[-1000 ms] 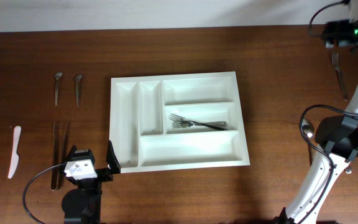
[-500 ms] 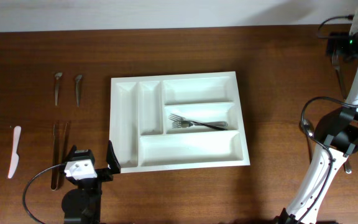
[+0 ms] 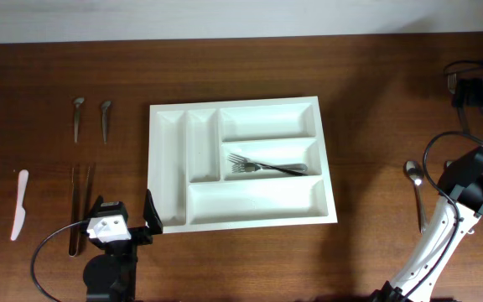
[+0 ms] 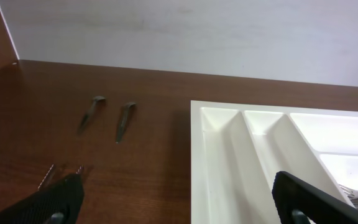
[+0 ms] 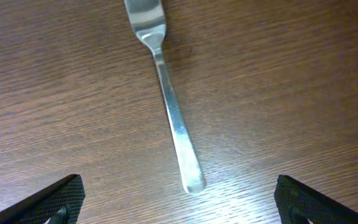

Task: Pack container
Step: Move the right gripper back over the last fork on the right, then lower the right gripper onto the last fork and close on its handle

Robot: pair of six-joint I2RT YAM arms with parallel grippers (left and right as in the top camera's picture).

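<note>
You are seeing the container [image 3: 241,164] sitting mid-table, its right side running off the left wrist view. The left gripper [image 4: 182,199] and right gripper [image 5: 179,202] are both standing wide, gripping nothing. The frame edge is cutting off the tines of the loose fork [image 5: 169,112].

Overhead: straight down on tray [image 3: 250,201]. L wrist: low by tray's near-left corner, facing wall [image 4: 197,31]; shares tray's left side. R wrist: close over fork [image 5: 169,112], right of tray.

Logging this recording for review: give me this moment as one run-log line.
container: packed fork in middle compartment | left gripper: open, empty, beside container | right gripper: open, above loose fork
</note>
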